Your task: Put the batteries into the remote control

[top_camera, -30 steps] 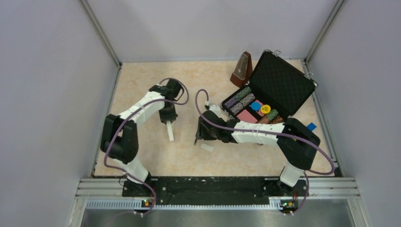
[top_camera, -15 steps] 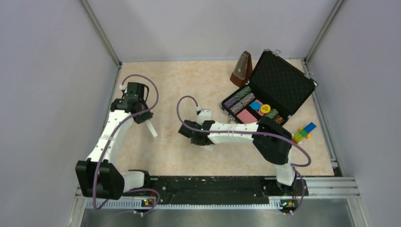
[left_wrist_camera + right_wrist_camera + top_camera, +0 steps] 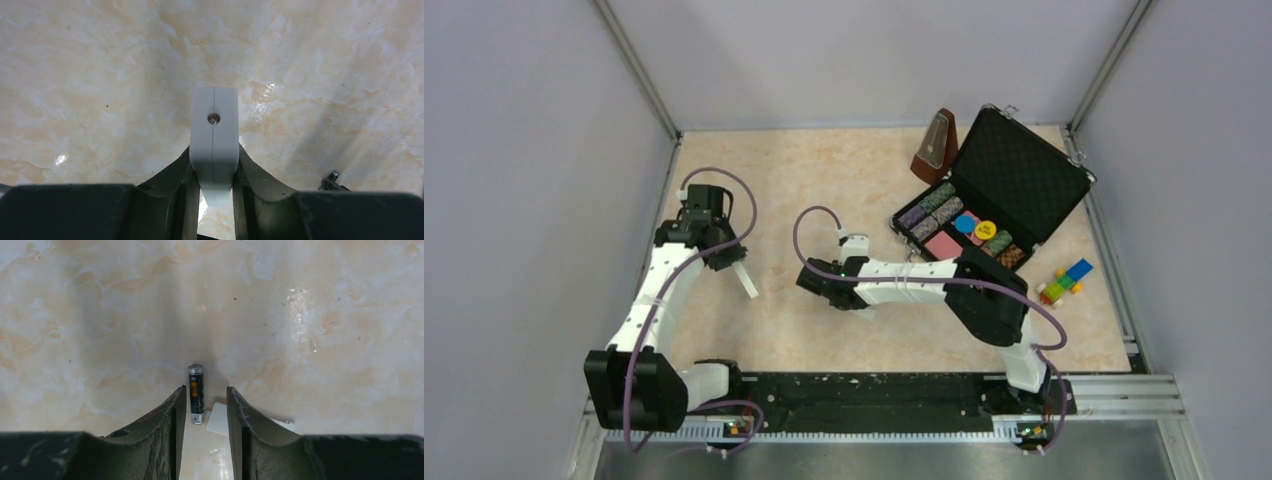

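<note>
An open black case (image 3: 1024, 175) of poker chips sits on the worktop (image 3: 824, 180). Far to the case's left, the left claw (image 3: 214, 172) is clenched on the white remote (image 3: 214, 130). It pinches one end, and the rest of the bar sticks out past the fingertips, slanting down toward the worktop. I cannot tell whether the tip touches the surface.

Between that claw and the case, off the case's near left corner, the right claw (image 3: 205, 405) is low over the worktop. It is released, with its fingers apart on either side of a black battery (image 3: 196, 390). The battery lies flat on the worktop, close to one finger with a clear gap to the other. A small white cover (image 3: 218, 420) lies just beside the battery, partly hidden by the other finger.

A brown metronome (image 3: 935, 147) stands just beside the case's far left edge. Coloured blocks (image 3: 1064, 281) lie near its near right corner.
</note>
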Controlling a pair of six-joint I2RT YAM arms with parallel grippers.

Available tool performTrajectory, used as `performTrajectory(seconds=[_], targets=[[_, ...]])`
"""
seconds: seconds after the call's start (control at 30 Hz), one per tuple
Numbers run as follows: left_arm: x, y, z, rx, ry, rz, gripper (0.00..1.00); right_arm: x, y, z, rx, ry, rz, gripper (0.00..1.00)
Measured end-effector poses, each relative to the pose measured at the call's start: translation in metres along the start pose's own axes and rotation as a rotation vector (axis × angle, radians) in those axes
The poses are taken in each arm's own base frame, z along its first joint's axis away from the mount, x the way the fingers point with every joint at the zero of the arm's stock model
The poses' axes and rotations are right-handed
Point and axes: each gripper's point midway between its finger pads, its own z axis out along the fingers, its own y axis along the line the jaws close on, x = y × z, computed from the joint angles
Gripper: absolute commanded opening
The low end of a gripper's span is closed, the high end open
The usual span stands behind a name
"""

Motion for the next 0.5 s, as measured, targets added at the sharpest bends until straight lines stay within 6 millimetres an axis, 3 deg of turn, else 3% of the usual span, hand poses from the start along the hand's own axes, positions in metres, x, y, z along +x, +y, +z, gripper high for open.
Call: performTrajectory(seconds=[0.13,0.4,0.5], targets=[[-0.0018,0.0009,-0.0026,0.005,-0.01,-0.004,0.0,0.0022,0.0061,0.0062,-0.008,-0.001,-0.018,0.3],[-0.0004,-0.0018,-0.0034,0.026,0.001,-0.007,0.0,0.0021,0.0086,0.0067,-0.022,0.0,-0.051,0.0],[0.0013,-0.0047,-0.004,0.045,0.012,-0.004,0.0,0.0018,0.0106,0.0067,-0.033,-0.001,-0.07,0.0]])
